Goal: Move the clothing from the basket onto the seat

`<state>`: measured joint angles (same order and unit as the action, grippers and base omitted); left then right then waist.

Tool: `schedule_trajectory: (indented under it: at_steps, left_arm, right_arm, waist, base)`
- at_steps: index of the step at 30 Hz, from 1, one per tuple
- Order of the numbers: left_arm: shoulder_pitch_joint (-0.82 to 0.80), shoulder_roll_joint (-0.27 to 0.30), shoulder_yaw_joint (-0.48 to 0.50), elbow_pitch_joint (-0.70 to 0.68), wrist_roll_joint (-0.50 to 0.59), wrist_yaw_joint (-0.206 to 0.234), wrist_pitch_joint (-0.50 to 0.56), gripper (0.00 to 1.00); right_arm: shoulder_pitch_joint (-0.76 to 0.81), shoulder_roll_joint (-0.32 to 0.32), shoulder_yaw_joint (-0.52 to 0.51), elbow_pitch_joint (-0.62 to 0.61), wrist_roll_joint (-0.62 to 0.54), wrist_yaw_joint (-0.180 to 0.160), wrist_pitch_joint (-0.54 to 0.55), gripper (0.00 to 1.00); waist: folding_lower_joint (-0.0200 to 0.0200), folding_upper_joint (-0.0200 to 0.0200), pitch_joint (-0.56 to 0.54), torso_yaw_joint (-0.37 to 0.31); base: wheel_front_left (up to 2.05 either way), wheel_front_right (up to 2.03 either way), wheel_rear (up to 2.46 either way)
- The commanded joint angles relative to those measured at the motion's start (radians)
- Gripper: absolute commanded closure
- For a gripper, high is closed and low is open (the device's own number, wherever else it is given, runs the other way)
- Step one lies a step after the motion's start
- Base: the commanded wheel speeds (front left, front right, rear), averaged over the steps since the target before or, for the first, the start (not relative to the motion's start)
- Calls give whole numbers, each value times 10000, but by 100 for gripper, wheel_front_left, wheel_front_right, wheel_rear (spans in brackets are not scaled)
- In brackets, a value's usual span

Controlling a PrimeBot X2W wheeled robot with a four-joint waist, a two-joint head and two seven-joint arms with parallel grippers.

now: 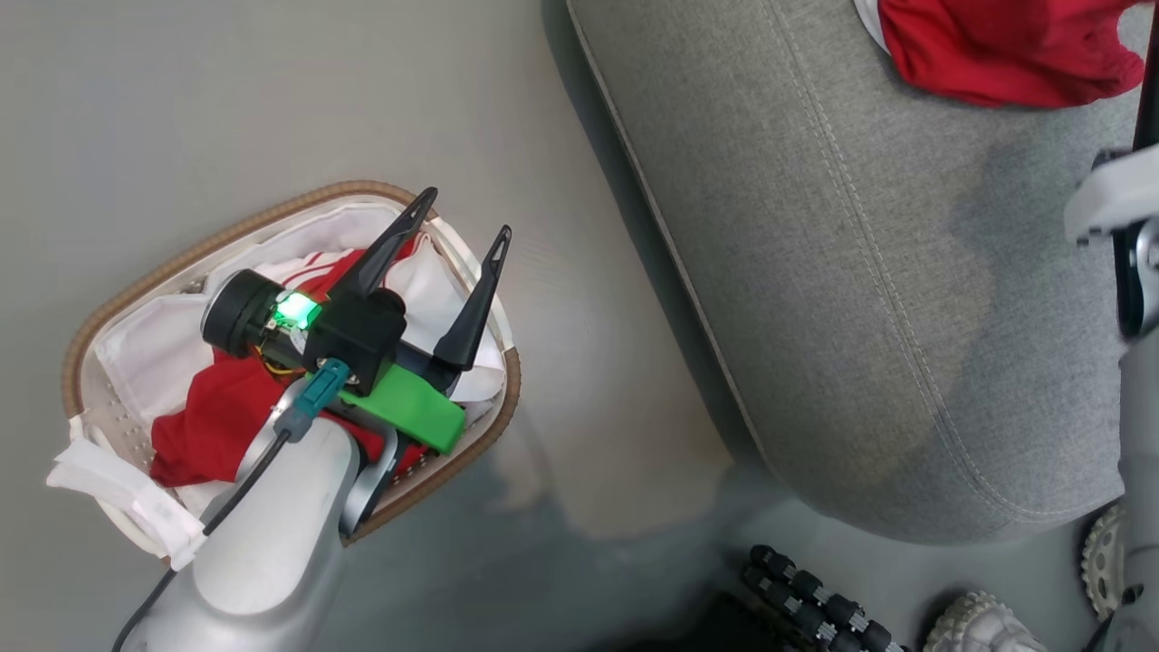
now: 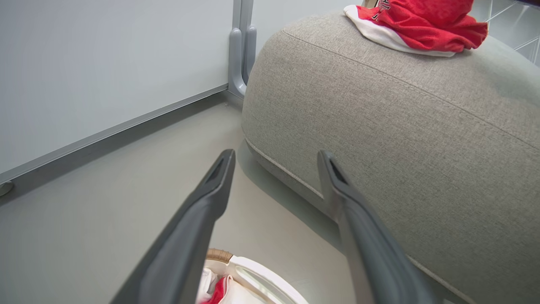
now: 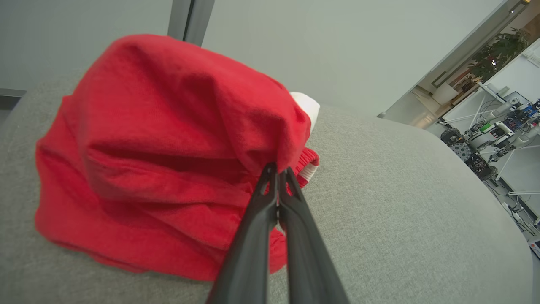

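The basket [image 1: 86, 353], white with a brown woven rim, stands on the floor at the lower left and holds red clothing [image 1: 213, 417] with white trim on a white liner. My left gripper [image 1: 464, 215] hovers over the basket's far side, open and empty; its fingers [image 2: 202, 211] are spread wide above the basket rim [image 2: 219, 255]. The grey seat [image 1: 860, 272] lies to the right. A second piece of red clothing [image 3: 168, 147] rests bunched on the seat [image 3: 400, 211], and my right gripper [image 3: 276, 169] is shut on a fold of it. The same piece shows as the red pile [image 2: 422, 25].
Bare grey floor [image 1: 589, 362] separates basket and seat. A pale wall with a grey post [image 2: 240, 59] runs behind them. My right arm's pale parts [image 1: 1109, 204] sit at the right edge, with my wheeled base [image 1: 815, 607] below.
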<state>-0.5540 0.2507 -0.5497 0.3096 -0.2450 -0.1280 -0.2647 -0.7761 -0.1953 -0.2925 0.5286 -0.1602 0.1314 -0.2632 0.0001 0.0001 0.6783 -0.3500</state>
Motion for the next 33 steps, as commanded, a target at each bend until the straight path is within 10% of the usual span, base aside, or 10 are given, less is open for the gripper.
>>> schedule_trajectory:
  at_steps: [1,2,4,16,33]
  left_arm:
    - [16,-35,98,56,-47,-45,5,0]
    - [75,-63,148,71,-51,-45,5,0]
    - [226,-143,264,119,-85,-45,5,0]
    - [1291,-682,1609,349,103,-42,5,0]
    - [2563,-1573,4133,783,480,-25,4,0]
  right_arm:
    - [353,57,-152,3,-30,-14,-23,100]
    - [512,101,-252,-5,-8,-14,-23,93]
    - [841,309,-496,-146,168,-14,-22,1]
    - [2527,1050,-328,-1843,861,-12,-23,0]
    - [3182,1312,2297,-2457,1659,-14,-22,0]
  waist:
    - [-1,-1,-249,30]
    - [-1,-1,-324,21]
    - [-1,-1,-524,3]
    - [-1,-1,-2054,180]
    - [-1,-1,-3602,2390]
  base:
    - [0,0,0]
    - [0,0,0]
    - [0,0,0]
    - [0,0,0]
    - [0,0,0]
